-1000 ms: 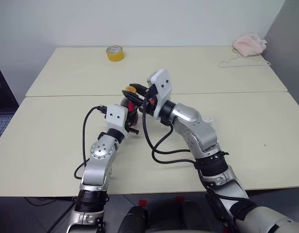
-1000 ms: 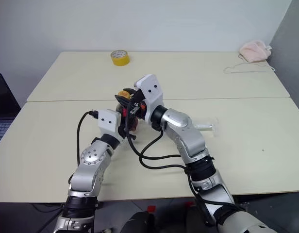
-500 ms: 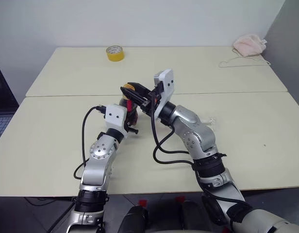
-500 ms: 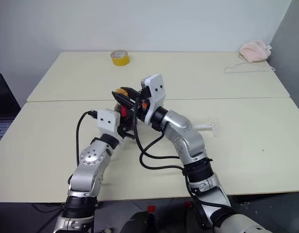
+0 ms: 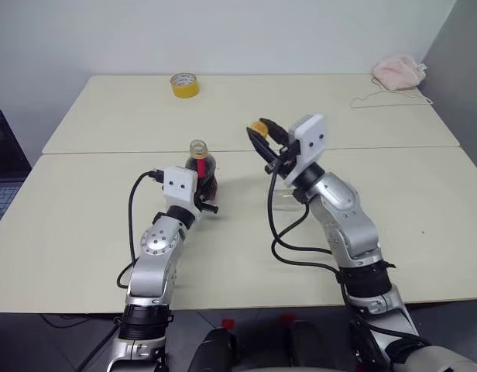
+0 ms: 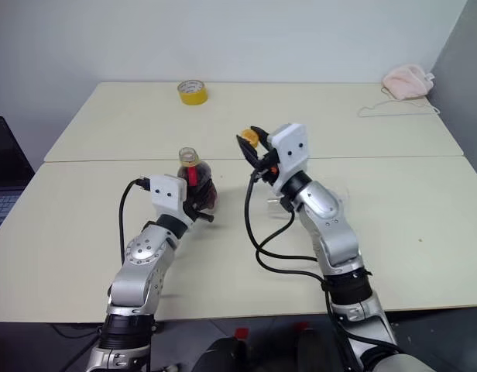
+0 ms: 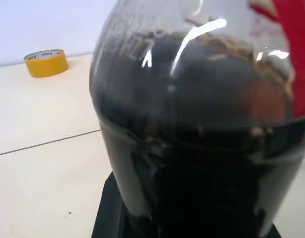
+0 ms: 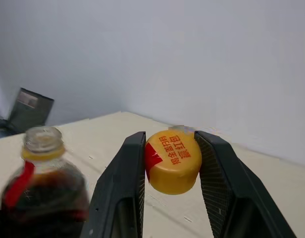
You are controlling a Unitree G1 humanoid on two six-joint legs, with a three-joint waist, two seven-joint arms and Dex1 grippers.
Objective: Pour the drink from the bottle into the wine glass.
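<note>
We are carrying the yellow cap (image 8: 173, 161), pinched in our right gripper (image 5: 262, 136), away to the right of the now open-necked bottle (image 5: 198, 161), which our left gripper (image 6: 193, 195) is clamping upright near the table's (image 5: 84, 217) middle, so pouring can follow.

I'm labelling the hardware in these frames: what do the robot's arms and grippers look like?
Both arms are silver-grey metal with black joint bands and looping black cables. A white boxy housing sits at each wrist. The right gripper has two flat black fingers with textured inner pads; the left gripper is black too.
</note>
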